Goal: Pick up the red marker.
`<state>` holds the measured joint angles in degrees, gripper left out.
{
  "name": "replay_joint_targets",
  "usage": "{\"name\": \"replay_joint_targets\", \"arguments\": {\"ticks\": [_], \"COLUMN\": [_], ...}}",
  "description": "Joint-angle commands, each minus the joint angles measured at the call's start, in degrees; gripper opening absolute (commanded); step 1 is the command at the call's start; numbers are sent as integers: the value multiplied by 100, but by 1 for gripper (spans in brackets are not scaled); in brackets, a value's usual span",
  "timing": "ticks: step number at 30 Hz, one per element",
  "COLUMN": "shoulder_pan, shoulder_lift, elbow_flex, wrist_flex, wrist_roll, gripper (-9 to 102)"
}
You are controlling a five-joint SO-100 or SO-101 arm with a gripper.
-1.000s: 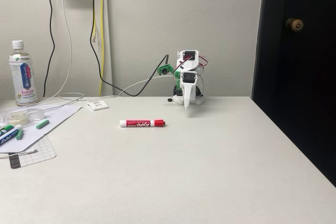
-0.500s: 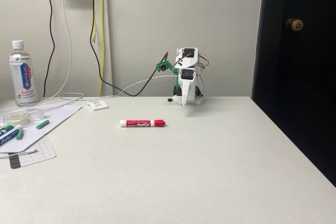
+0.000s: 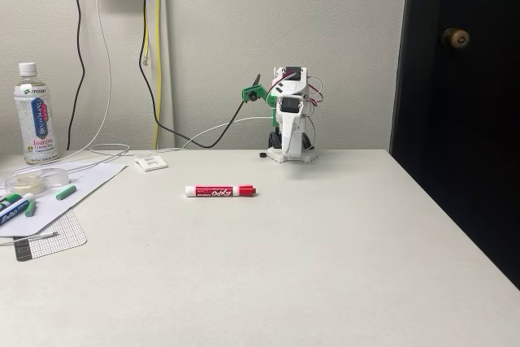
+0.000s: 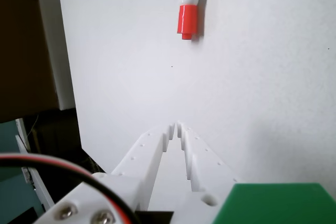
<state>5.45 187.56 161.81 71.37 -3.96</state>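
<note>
The red marker [image 3: 220,191] lies flat on the bare white desk [image 3: 325,266], lengthwise from side to side in the fixed view, about midway between the left and right edges and nearer the back edge than the front, its red cap pointing toward the arm's side. It looks light, rigid and smooth, a round barrel likely to roll or slip, so the safest hold seems to be across the labelled middle of the barrel. In the wrist view the gripper [image 4: 177,128] hangs above empty desk with its two white fingers [image 4: 149,150] drawn almost together, holding nothing, well apart from the marker's cap [image 4: 187,21].
</note>
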Motion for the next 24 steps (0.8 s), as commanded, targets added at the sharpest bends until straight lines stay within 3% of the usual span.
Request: {"name": "replay_joint_targets", "arguments": {"ticks": [1,15,24], "shoulder_pan": [18,88,141], "shoulder_lift": [-299,-1380,-2927], "elbow_flex": [-598,-1714,-3929], "wrist_flex": [88,-62,870], "wrist_roll": [-35,-132,-176], "gripper": [0,0,0]}}
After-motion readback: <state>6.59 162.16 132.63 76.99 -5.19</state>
